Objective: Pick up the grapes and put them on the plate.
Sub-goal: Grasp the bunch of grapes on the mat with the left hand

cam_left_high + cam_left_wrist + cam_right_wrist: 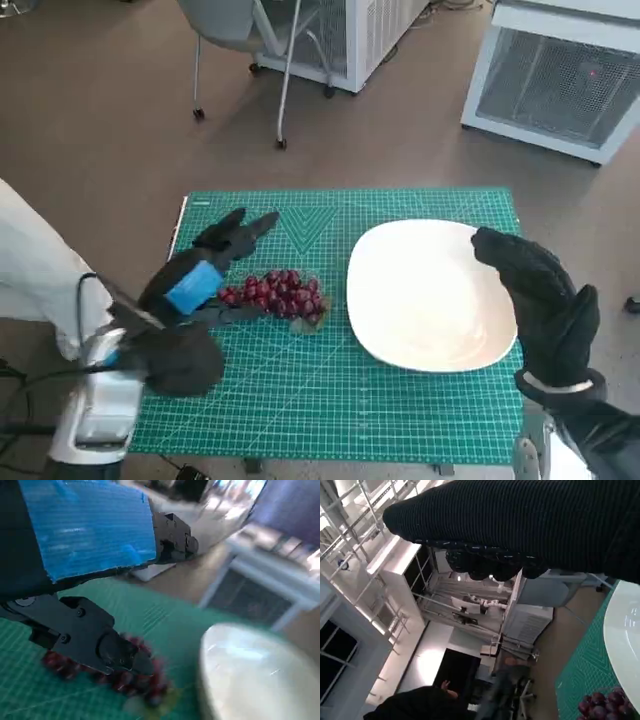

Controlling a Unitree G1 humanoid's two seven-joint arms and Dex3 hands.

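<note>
A bunch of dark red grapes lies on the green cutting mat, just left of the white plate. My left hand is at the bunch's left end. Its fingers point away over the mat and its thumb lies along the near side of the grapes, gripping nothing. In the left wrist view a black finger crosses in front of the grapes, with the plate beyond. My gloved right hand hovers over the plate's right rim, holding nothing. The right wrist view shows the glove, plate edge and grapes.
The mat covers the small table, with floor all round it. A wheeled chair and white cabinets stand beyond the far edge. Something white is at the left edge. A blurred person shows far off in the right wrist view.
</note>
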